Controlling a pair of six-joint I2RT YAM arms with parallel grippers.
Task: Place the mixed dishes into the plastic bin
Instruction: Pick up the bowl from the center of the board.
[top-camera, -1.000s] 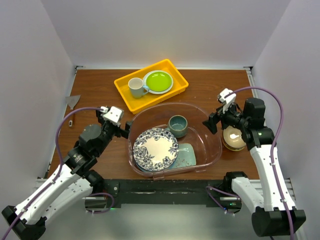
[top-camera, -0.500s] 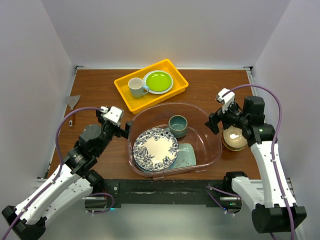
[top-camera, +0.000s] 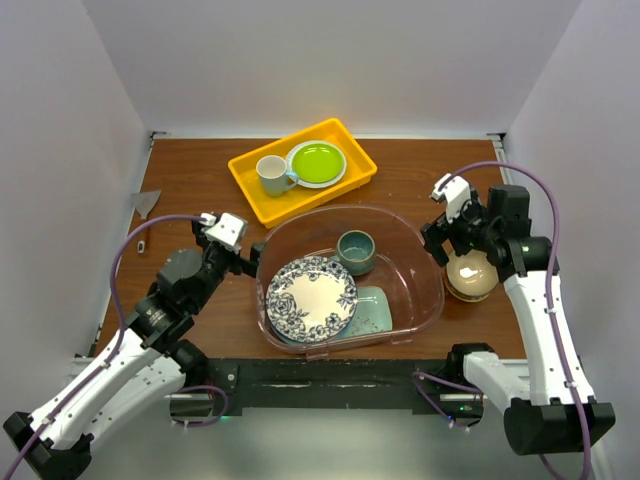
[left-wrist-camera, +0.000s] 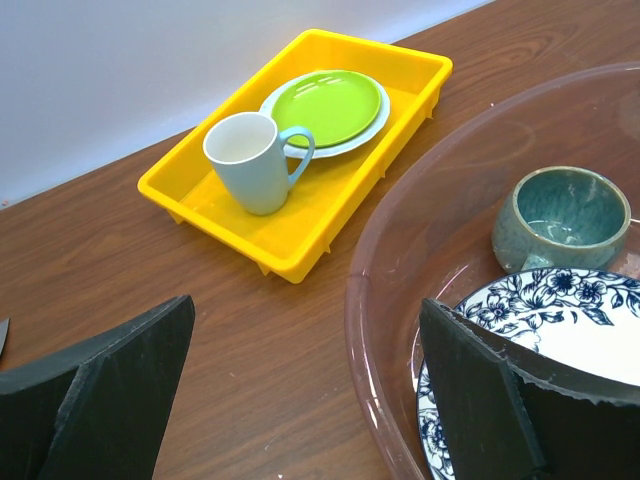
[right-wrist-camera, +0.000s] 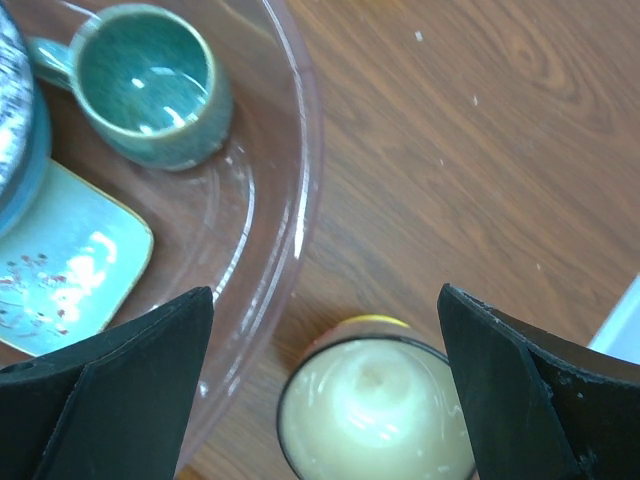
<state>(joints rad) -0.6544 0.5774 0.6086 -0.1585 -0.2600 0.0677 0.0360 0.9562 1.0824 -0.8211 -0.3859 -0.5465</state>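
Note:
The plastic bin (top-camera: 404, 233) sits mid-table. In it lie the blue-floral plate (top-camera: 311, 296), the dark teal mug (top-camera: 356, 250) and the mint-green tray (top-camera: 378, 310), partly under the plate. The tan bowl (top-camera: 470, 275) stands on the table right of the bin, with another rim showing beneath it. My right gripper (top-camera: 441, 236) is open and empty, above the gap between bin wall and bowl. In the right wrist view the bowl (right-wrist-camera: 375, 415) lies between the fingers (right-wrist-camera: 110, 400). My left gripper (top-camera: 251, 262) is open and empty at the bin's left rim (left-wrist-camera: 365, 330). The white plate and red-patterned bowl are not identifiable.
A yellow tray (top-camera: 248, 184) at the back holds a white mug (top-camera: 271, 175) and a lime-green plate (top-camera: 316, 162). A small grey spatula (top-camera: 147, 202) lies at the far left. White walls close in the table on three sides.
My right gripper has shifted a little right, closer to above the tan bowl. The left arm and the dishes have not moved.

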